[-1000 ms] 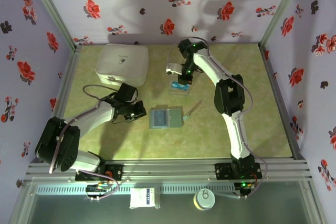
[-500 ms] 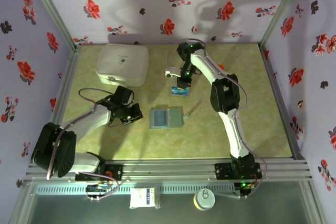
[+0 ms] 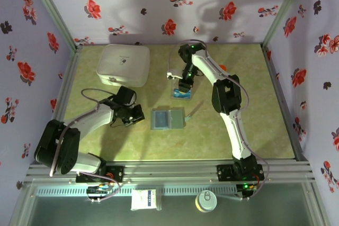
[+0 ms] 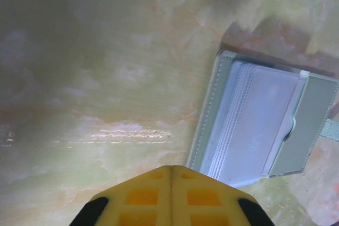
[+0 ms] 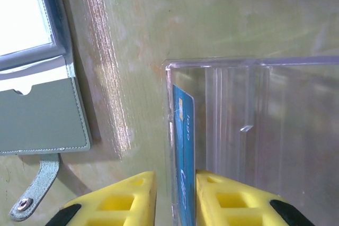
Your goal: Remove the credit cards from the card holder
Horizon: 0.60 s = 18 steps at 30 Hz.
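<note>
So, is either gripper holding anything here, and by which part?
The left gripper is shut, empty. The right gripper straddles one end of a blue card by the clear box wall, fingers parted; whether it grips cannot be told.

I'm watching the right gripper (image 5: 175,183), its fingers (image 5: 124,197) showing bright yellow. Between them a card (image 5: 184,141) is showing blue with pale lettering, inside a clear box (image 5: 265,120). Beside the fingers the card holder (image 5: 42,123) is showing slate grey-green with pale stitching. The table (image 5: 212,14) is gleaming mottled yellow-green.
</note>
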Available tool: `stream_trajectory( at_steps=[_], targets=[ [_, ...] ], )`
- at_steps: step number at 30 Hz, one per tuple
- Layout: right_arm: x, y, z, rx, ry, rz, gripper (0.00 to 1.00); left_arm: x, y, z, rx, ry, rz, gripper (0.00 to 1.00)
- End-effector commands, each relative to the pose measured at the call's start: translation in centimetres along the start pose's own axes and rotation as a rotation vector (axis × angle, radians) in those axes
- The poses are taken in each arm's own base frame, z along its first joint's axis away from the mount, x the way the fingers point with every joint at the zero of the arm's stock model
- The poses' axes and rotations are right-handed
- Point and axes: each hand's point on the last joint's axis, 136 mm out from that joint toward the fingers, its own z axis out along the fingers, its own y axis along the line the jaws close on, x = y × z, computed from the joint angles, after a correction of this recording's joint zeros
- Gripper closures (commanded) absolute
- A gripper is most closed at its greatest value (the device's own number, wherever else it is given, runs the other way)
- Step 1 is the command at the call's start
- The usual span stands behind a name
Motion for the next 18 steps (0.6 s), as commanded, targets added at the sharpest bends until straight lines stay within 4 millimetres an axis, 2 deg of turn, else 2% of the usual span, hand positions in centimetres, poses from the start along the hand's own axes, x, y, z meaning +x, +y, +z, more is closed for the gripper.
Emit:
stream_trajectory(
  at_steps=[1,10,18],
  targets=[
    [-1.1,0.5,-3.8,0.088,-0.029,0.012,0.73,-0.9,-1.2,-0.5,0.024,-0.006,0.026,0.98],
    [-3.0,-0.6,-7.3,0.293,-0.189,0.173,0.72,-1.3,-2.0,0.4,0.061,-0.001,0.038,0.98],
    [-3.9,0.9,-6.9,0.363,-0.414,0.516,0.65,-1.6,-2.8,1.4,0.113,-0.003,0.036,0.98]
  ],
)
